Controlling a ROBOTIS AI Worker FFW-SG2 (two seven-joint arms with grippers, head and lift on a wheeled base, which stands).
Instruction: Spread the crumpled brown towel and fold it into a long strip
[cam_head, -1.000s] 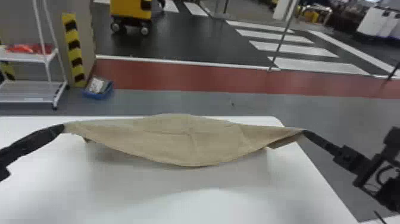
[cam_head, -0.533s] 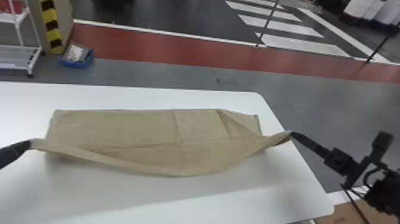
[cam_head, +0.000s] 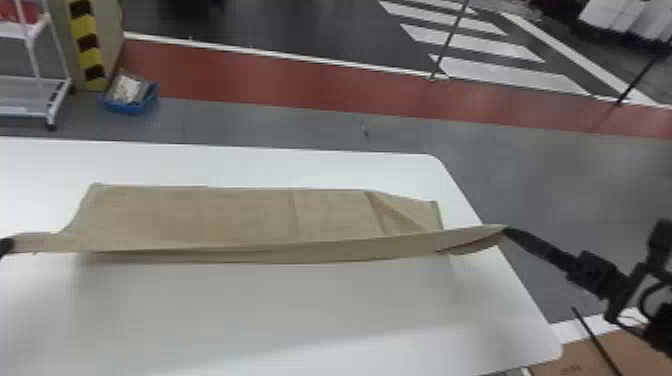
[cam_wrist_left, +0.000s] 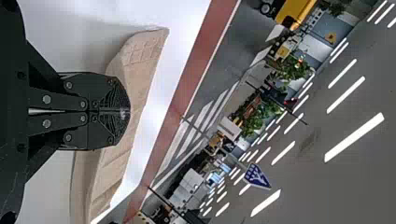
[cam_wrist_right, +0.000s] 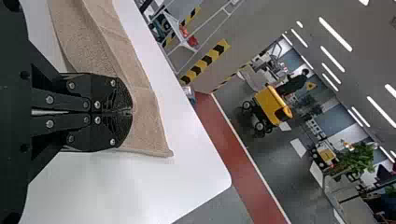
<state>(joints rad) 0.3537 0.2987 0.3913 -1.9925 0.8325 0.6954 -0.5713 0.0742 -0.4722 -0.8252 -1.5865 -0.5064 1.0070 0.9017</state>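
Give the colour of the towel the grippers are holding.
The towel is light brown, a sandy tan; it shows best in the head view.

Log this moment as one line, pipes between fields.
brown towel: far part on white table, near edge stretched | left gripper: shut on left end | right gripper: shut on right end | strip fold: unfinished

brown towel (cam_head: 240, 215), white table (cam_head: 310, 310), yellow-and-black striped post (cam_head: 86, 42)
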